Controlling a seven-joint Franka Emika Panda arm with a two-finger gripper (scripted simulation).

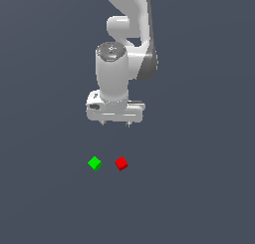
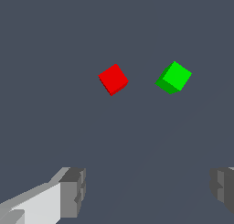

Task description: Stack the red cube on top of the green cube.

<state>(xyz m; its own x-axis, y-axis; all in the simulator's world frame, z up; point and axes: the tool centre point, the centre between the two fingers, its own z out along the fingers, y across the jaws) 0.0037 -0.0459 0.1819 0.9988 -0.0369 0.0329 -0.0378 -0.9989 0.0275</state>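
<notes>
The claw (image 1: pixel 115 123) hangs above the surface (image 1: pixel 45 198), jaws spread wide and empty. Beneath it, apart from it, the red cube (image 1: pixel 121 163) lies near the green cube (image 1: pixel 94 163), on the exterior view's right. It is judged light, rigid and smooth; take it by two opposite flat sides. No containers present.

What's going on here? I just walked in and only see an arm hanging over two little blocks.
A simulated Panda arm is meant to stack the red cube on the green cube. Nothing is picked up yet: both cubes sit apart on the grey floor, red on the exterior view's right of green. The gripper hovers above them with its jaws wide open and empty.
</notes>
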